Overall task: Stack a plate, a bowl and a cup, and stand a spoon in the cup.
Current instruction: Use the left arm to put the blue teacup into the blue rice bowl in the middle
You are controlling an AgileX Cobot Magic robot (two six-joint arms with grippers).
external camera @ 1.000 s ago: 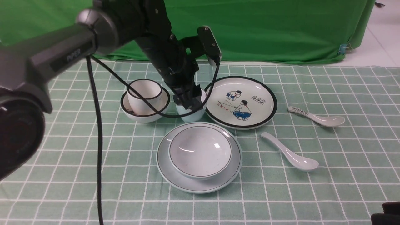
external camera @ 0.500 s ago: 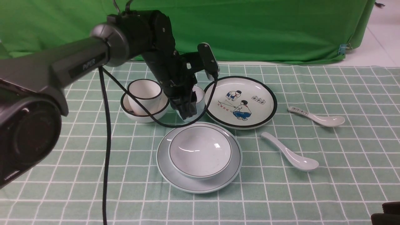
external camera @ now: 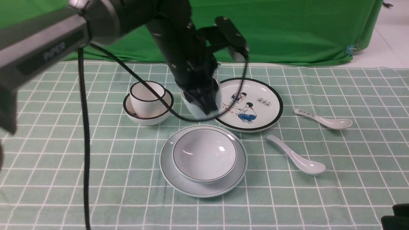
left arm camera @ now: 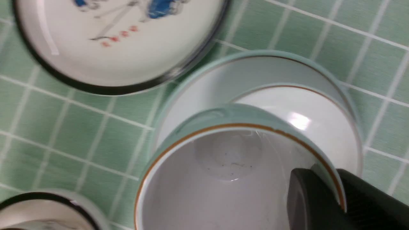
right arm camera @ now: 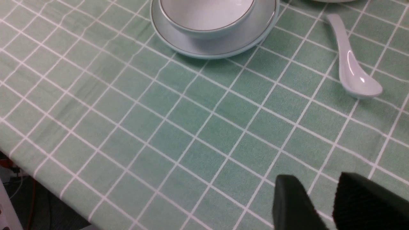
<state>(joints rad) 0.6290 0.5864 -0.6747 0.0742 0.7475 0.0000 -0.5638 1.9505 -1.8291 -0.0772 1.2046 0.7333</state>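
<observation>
Glazed ceramic cup [left arm camera: 223, 179] looks slick and chippable, so my left gripper [left arm camera: 338, 204] pinches its rim wall, one finger inside; right gripper [right arm camera: 319, 188] sits slack, empty.

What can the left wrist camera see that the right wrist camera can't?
Only the left wrist view shows the cup, with the left gripper pinching its rim, and the cartoon plate with the thick black rim. Only the right wrist view shows the plain white spoon lying on the cloth and the right gripper, open and empty. Both show the plate with the bowl sitting in it, and the green checked cloth.
</observation>
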